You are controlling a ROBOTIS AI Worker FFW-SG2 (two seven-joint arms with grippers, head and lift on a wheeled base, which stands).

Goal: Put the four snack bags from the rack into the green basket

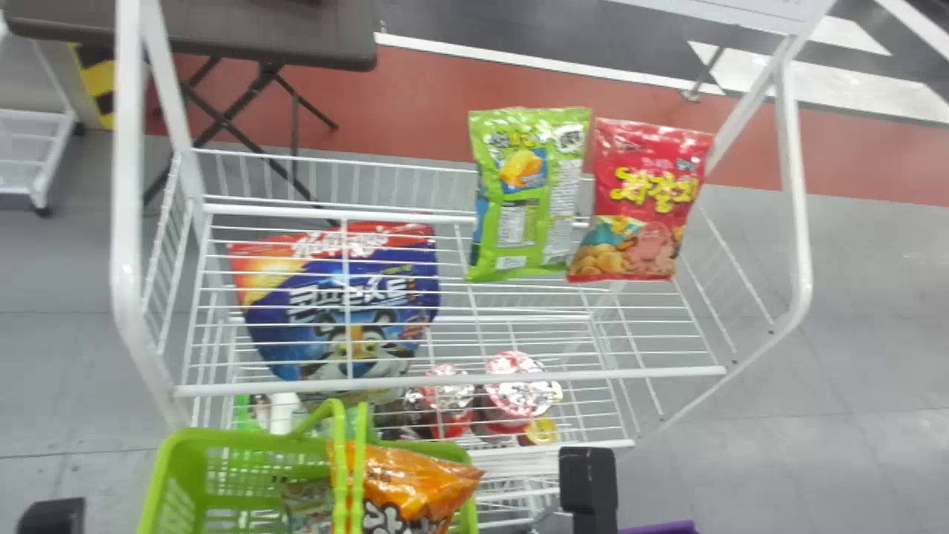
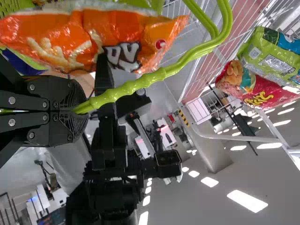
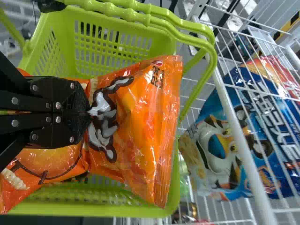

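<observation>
In the head view an orange snack bag (image 1: 419, 486) stands tilted in the green basket (image 1: 174, 467); beside it is part of another, greenish-brown package (image 1: 308, 504). The right wrist view has my right gripper (image 3: 90, 112) shut on the middle of the orange bag (image 3: 140, 122), over the basket (image 3: 112, 47). In the left wrist view my left gripper (image 2: 77, 110) is shut on the basket's green handle (image 2: 154, 77), close by the orange bag (image 2: 93, 37). On the rack (image 1: 445, 374), a green snack bag (image 1: 526, 193) and a red one (image 1: 645, 200) stand side by side at the right.
A large blue cereal bag (image 1: 341, 297) lies behind the rack's wires at the left. Lidded cups (image 1: 511, 386) sit on a lower level. White posts (image 1: 130, 222) frame both sides of the rack, and a dark table (image 1: 259, 33) stands behind it.
</observation>
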